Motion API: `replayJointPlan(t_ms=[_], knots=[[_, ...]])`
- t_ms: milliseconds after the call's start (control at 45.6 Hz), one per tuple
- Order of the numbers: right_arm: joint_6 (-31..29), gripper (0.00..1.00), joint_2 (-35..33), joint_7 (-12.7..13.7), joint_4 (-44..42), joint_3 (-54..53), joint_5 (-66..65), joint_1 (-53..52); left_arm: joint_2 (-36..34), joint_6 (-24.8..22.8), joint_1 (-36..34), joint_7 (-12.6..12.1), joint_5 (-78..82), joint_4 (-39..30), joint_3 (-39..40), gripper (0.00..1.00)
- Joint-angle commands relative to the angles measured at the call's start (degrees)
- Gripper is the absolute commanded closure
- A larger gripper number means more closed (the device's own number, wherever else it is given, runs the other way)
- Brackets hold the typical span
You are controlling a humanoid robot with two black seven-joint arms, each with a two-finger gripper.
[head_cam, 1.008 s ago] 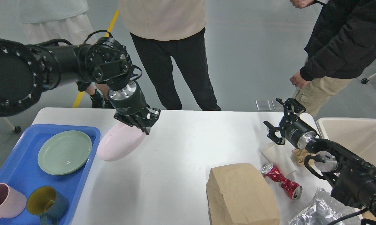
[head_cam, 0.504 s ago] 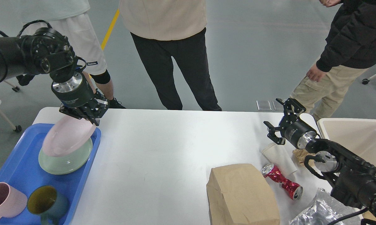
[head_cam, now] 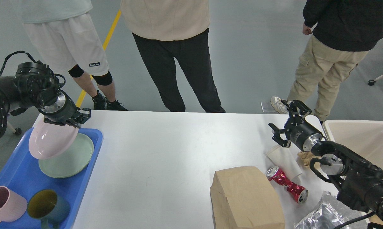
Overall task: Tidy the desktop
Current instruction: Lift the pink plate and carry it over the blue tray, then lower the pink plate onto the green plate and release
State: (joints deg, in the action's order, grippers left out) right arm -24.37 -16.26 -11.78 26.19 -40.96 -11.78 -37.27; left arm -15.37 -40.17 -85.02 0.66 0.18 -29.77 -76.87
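The white desktop (head_cam: pixel 166 152) fills the middle of the head view. My left gripper (head_cam: pixel 71 122) is shut on the rim of a pink plate (head_cam: pixel 51 140) and holds it tilted above the green plate (head_cam: pixel 71 159) in the blue tray (head_cam: pixel 23 178) at the left. My right gripper (head_cam: pixel 287 122) is open and empty, held above a lying white paper cup (head_cam: pixel 283 159) near the right edge. A crushed red can (head_cam: pixel 287 184), a brown paper bag (head_cam: pixel 245 197) and a silver foil wrapper (head_cam: pixel 325 216) lie at the front right.
A pink mug (head_cam: pixel 3 203) and a dark blue mug (head_cam: pixel 48 205) stand in the tray's front. A beige bin (head_cam: pixel 366 140) stands at the right. A crumpled brown scrap (head_cam: pixel 306 157) lies by the cup. Three people stand behind the table's far edge.
My left gripper has carried the pink plate leftwards from the table's middle-left to over the green plate in the tray. The right arm has not moved. The person at the right stepped back.
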Motion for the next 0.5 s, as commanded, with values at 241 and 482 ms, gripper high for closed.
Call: replayJointPlan(t_ms=[241, 482], knots=[[-0.06, 0.00, 0.00, 0.00, 0.00, 0.00, 0.00, 0.00, 1.49, 8.18, 9.79, 0.04, 0.00, 5.07, 0.67, 0.99], [0.02, 0.00, 0.00, 0.00, 0.00, 0.00, 0.00, 0.00, 1.66, 8.09, 11.11, 0.04, 0.00, 5.25, 0.76, 0.98]])
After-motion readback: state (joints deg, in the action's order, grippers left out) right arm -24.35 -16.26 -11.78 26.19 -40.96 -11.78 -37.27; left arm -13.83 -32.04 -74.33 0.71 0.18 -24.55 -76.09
